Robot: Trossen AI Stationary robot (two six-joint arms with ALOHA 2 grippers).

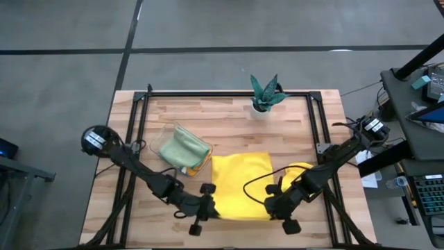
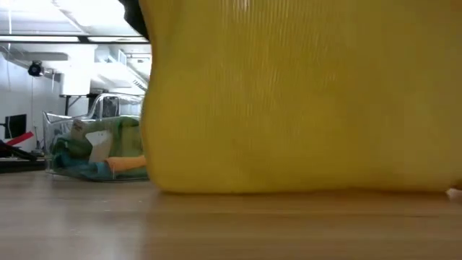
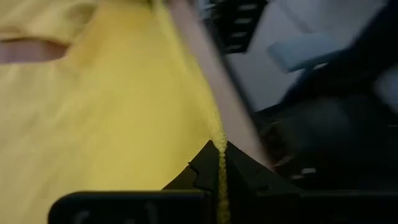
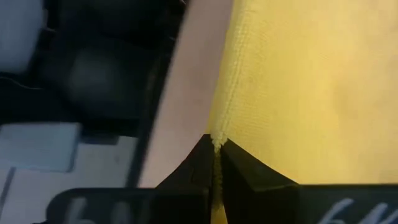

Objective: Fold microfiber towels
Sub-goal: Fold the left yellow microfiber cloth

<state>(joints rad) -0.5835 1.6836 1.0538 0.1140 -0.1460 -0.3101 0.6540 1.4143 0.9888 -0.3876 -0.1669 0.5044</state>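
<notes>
Both hands have your yellow towel (image 1: 239, 182) pinched at the table's (image 1: 229, 114) near edge: the left hand (image 3: 219, 180) is clamped on its left corner hem, the right hand (image 4: 216, 163) on its right corner hem. With both near corners gripped, the cloth is raised as a curtain (it fills the low view), likely so you can carry that edge over for a fold. A pale green towel (image 1: 182, 147) sits bunched atop a clear tray (image 2: 58, 137) at the left.
</notes>
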